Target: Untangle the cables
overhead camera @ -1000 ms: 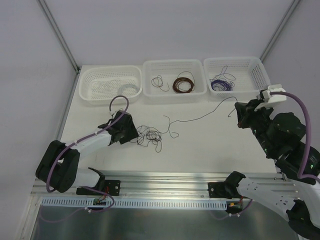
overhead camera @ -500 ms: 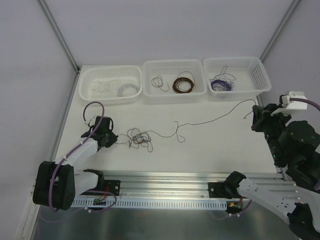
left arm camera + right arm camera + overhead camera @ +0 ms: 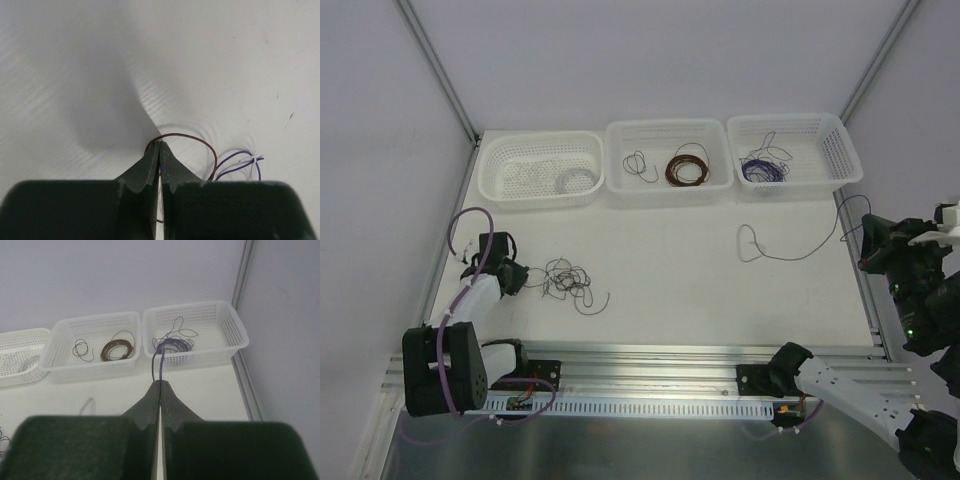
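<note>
Both hands clamped on wire, tangle at the left of the desk

The white desk [image 3: 670, 262] takes up most of what I can see from above. The left arm [image 3: 472, 298] is folded back along the desk's left edge. The right arm [image 3: 923, 290] reaches out past the right edge.

Three white mesh baskets stand in a row along the far side. The left basket [image 3: 510, 160] holds a neat white coil [image 3: 577, 180]. The middle basket [image 3: 669, 131] holds a round brown coil [image 3: 687, 167] with a small dark loop [image 3: 637, 164] beside it. The right basket [image 3: 835, 148] holds a purple bundle [image 3: 763, 169].

From its wrist camera, the left hand [image 3: 159, 145] has its two fingers pressed together. They pinch a brown wire [image 3: 197, 142] that arches out from the tips, with purple ends [image 3: 239, 159] just beside it. The right hand [image 3: 160, 383] is likewise pressed tight, and a thin purple wire rises from between its fingertips.

The cables [image 3: 567, 282] lie as a small scribble of dark loops on the near-left part of the desk, right at the left hand's tips. One loose strand [image 3: 798, 256] lies well apart from that knot. It curls into a small loop in front of the gap between the middle and right baskets, then sweeps right and up to the right hand
</note>
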Tool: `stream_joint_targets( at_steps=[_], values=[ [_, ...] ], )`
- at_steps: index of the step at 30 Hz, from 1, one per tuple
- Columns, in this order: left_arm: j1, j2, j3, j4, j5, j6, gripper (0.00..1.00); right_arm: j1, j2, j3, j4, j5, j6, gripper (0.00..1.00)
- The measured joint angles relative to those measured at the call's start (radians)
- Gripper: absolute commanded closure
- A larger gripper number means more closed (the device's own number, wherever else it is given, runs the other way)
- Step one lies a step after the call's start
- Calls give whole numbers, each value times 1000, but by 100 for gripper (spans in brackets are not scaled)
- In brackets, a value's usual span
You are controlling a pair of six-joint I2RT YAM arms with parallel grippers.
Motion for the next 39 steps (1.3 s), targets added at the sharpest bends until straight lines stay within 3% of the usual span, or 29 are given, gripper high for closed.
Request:
stream_joint_targets(
  at_steps=[9,14,18,23,26,27,30,31,34,39],
  values=[
    [74,53,36,0,34,11,100,13,-32,127,-57,48,-64,99],
    [63,24,42,-14,94,65,96,30,-42,64,-66,34,-50,99],
    [-11,-48,63,-21,166,115,89,32,-17,-66,-51,-3,-34,99],
    [-192,-91,92,-19,240,167,78,33,77,-182,4,-48,-19,99],
    [-294,-93,99,-21,303,204,61,21,143,-216,43,-85,-14,99],
    [-309,-98,100,-22,318,217,48,9,163,-220,54,-100,-13,99],
    [-321,-137,111,-47,357,258,33,-63,223,-220,93,-177,-7,99],
    [-320,-156,123,-59,365,280,21,-88,238,-220,104,-206,-4,99],
    [-320,-204,188,-89,369,359,2,-186,304,-191,120,-297,0,99],
    [-320,-273,278,-96,340,485,1,-301,464,5,146,-402,-13,99]
  ],
)
